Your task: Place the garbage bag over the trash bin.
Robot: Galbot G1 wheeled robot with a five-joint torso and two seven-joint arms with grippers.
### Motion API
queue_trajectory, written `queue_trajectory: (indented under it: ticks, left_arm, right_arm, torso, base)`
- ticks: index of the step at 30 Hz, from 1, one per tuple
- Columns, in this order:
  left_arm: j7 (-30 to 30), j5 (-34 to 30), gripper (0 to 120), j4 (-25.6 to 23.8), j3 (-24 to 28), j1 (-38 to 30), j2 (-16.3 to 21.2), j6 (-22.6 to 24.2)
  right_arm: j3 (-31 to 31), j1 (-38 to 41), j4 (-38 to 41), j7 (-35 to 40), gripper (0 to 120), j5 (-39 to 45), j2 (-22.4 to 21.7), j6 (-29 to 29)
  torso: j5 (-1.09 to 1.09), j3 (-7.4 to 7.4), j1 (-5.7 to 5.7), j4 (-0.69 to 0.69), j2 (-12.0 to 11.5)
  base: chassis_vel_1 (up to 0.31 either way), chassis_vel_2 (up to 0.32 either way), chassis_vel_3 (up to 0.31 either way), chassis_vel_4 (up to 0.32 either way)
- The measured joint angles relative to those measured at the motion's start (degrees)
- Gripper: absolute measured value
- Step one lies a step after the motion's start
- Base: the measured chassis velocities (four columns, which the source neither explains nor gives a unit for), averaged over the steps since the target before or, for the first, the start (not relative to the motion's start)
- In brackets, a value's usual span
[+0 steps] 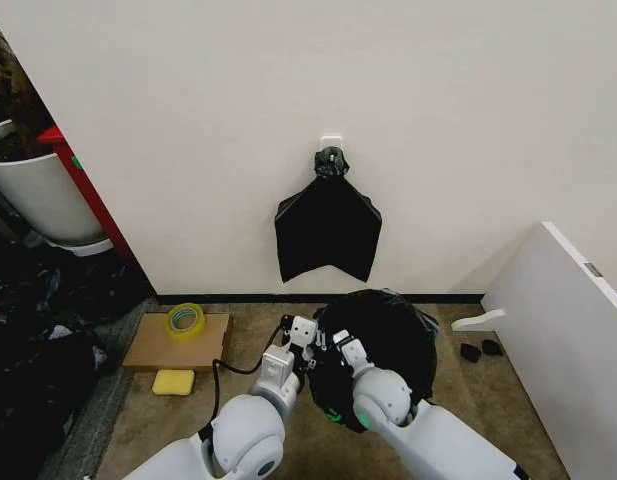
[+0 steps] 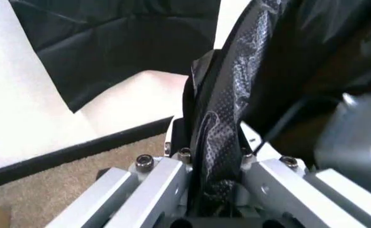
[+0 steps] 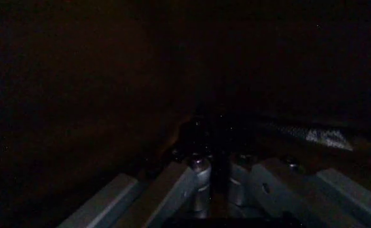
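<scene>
Since the bag (image 1: 380, 335) already drapes black over the whole top of the bin (image 1: 425, 385), I read this as the seating stage: both arms at the near-left rim, tucking plastic over the edge. The bin sits on the carpet (image 1: 278, 420) close to the wall, between the cardboard sheet (image 1: 176, 342) on the left and the white board (image 1: 568, 340) on the right. Barely any bin body is visible; the bag hides it.

Going from left: plant pot (image 1: 33, 195) in the far-left corner, not involved. Tape roll (image 1: 185, 319) on the cardboard, yellow sponge (image 1: 173, 381) on the carpet just in front of it. On the wall, flat black bags (image 1: 328, 228) hang bunched from a hook, well apart from the bin — spare stock, I'd say.

Left gripper (image 1: 304, 335) is at the bin's left rim. In the left wrist view a twisted band of bag runs straight down between its fingers (image 2: 156, 183), which sit close on either side of it, so I call it clamped on the bag, pinning that edge while the other side is worked.

Right gripper (image 1: 340, 345) is just beside it, touching the bag at the rim. Right wrist view is dark, apparently under plastic; fingers (image 3: 192, 178) look drawn near together, but I cannot tell whether they pinch film.
</scene>
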Motion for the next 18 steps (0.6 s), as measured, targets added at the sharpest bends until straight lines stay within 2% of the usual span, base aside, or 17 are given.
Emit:
queue_trajectory:
  ticks: [5,10,12,13,17,18]
  left_arm:
    - [0.08,-0.05,0,0.44,-0.96,-0.16,-0.2,-0.24]
    - [-0.71,-3.18,0,3.02,-4.89,-1.05,-1.84,-0.27]
    - [-1.59,-6.25,0,5.23,-8.55,-1.94,-2.67,0.06]
    - [-1.59,-6.25,0,5.23,-8.55,-1.94,-2.67,0.06]
    - [-3.16,-12.14,0,6.89,-11.37,-2.92,-3.37,1.3]
    - [-4.15,-15.21,0,7.15,-12.37,-3.07,-3.57,2.15]
  right_arm:
    - [0.75,-0.25,0.22,0.65,0,0.44,-0.95,0.0]
    - [4.41,-4.6,7.75,-1.86,0,2.04,-2.43,0.12]
    - [7.98,-8.08,14.59,-6.43,12,3.24,-4.75,1.97]
    - [7.98,-8.08,14.59,-6.43,12,3.24,-4.75,1.97]
    - [13.34,-13.35,22.99,-11.81,26,5.39,-8.86,3.52]
    - [15.48,-15.51,26.68,-13.38,33,7.34,-10.77,4.36]
  torso:
    - [0.0,0.0,0.0,0.0,0.0]
    - [0.0,0.0,0.0,-0.02,0.0]
    - [0.0,0.0,0.0,-0.01,0.0]
    - [0.0,0.0,0.0,-0.01,0.0]
    - [0.01,0.0,0.0,-0.03,0.0]
    - [-0.01,0.0,0.0,-0.04,0.0]
  base:
    - [0.0,0.0,0.0,0.0]
    - [0.0,0.0,0.0,0.0]
    - [0.0,0.0,0.0,0.0]
    - [0.0,0.0,0.0,0.0]
    - [0.0,0.0,0.0,0.0]
    - [0.0,0.0,0.0,0.0]
